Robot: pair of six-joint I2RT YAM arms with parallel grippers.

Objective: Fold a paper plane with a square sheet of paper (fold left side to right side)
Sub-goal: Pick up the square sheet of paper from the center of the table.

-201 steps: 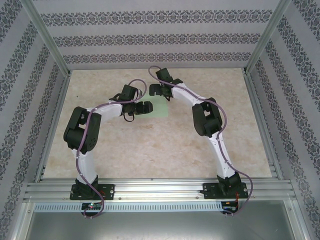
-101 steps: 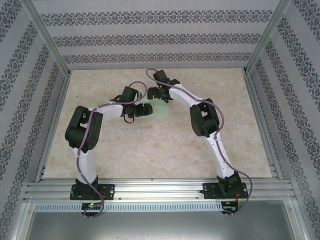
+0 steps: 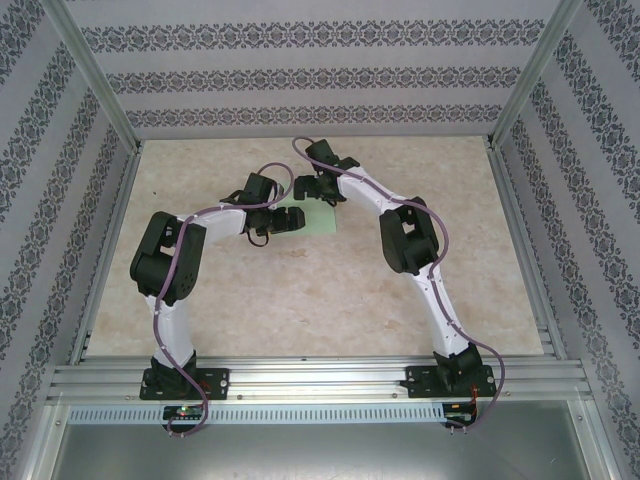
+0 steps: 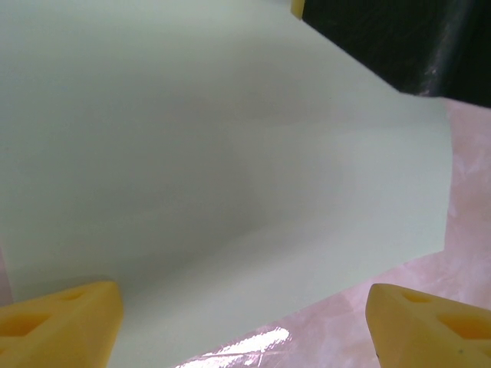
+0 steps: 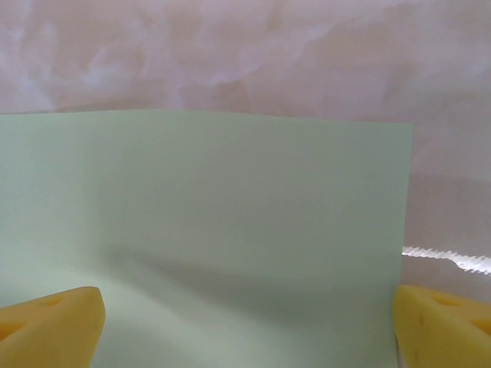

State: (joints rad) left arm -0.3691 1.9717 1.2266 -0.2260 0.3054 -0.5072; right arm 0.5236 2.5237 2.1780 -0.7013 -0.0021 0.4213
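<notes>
The pale green sheet of paper [image 3: 318, 219] lies on the table between the two grippers. In the left wrist view the sheet of paper [image 4: 215, 153] is close up, and its near edge runs slantwise between the yellow fingertips [image 4: 65, 322]. My left gripper [image 3: 288, 221] is open at the sheet's left side, jaws wide apart, with nothing gripped. My right gripper [image 3: 312, 186] is open over the sheet's far edge. In the right wrist view the sheet of paper [image 5: 230, 199] is flat, and its right edge is just inside the right fingertip [image 5: 445, 330].
The marbled beige tabletop [image 3: 330, 300] surrounds the sheet. Aluminium frame posts and patterned walls [image 3: 320, 80] close in the sides and back. The right gripper's dark body [image 4: 399, 38] stands beyond the sheet in the left wrist view.
My right gripper has shifted slightly nearer over the sheet's far edge, covering more of it. The left gripper has barely moved.
</notes>
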